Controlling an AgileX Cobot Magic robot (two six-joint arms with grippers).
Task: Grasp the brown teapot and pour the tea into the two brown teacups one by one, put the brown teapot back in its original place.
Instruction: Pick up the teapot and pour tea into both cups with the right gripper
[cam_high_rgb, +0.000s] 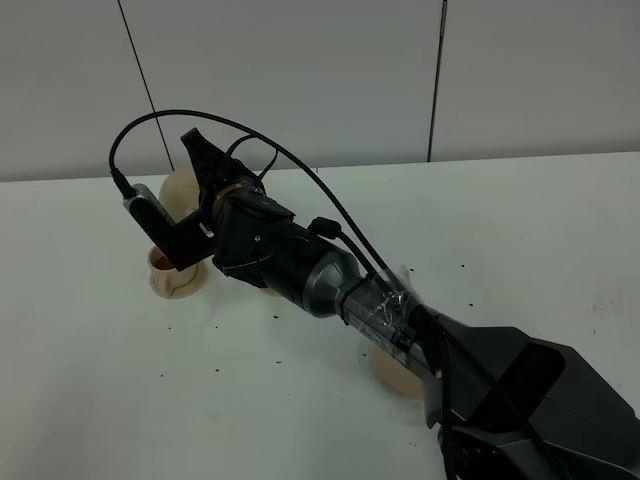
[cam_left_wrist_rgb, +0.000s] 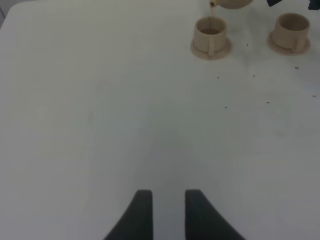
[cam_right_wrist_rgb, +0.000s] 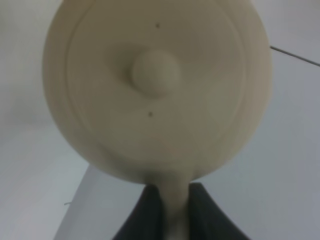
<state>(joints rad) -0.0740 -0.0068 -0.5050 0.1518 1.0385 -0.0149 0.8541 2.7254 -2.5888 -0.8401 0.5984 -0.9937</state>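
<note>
My right gripper (cam_right_wrist_rgb: 175, 202) is shut on the loop handle of the brown teapot (cam_right_wrist_rgb: 157, 85), whose lid and knob fill the right wrist view. In the high view the right arm reaches across to the left and holds the teapot (cam_high_rgb: 180, 186) tilted above one brown teacup (cam_high_rgb: 177, 268) on its small saucer. A thin stream runs from the spout (cam_left_wrist_rgb: 213, 4) into that teacup (cam_left_wrist_rgb: 210, 34), which has tea in it. The second teacup (cam_left_wrist_rgb: 291, 29) stands beside it, hidden by the arm in the high view. The large flat saucer (cam_high_rgb: 392, 372) lies bare, partly under the arm. My left gripper (cam_left_wrist_rgb: 168, 212) hovers over bare table, slightly open and holding nothing.
The white table (cam_high_rgb: 520, 220) carries small dark specks (cam_left_wrist_rgb: 225, 106) scattered around the cups. A grey wall runs along the table's far edge. The right arm's cable (cam_high_rgb: 300, 165) loops over the teapot area.
</note>
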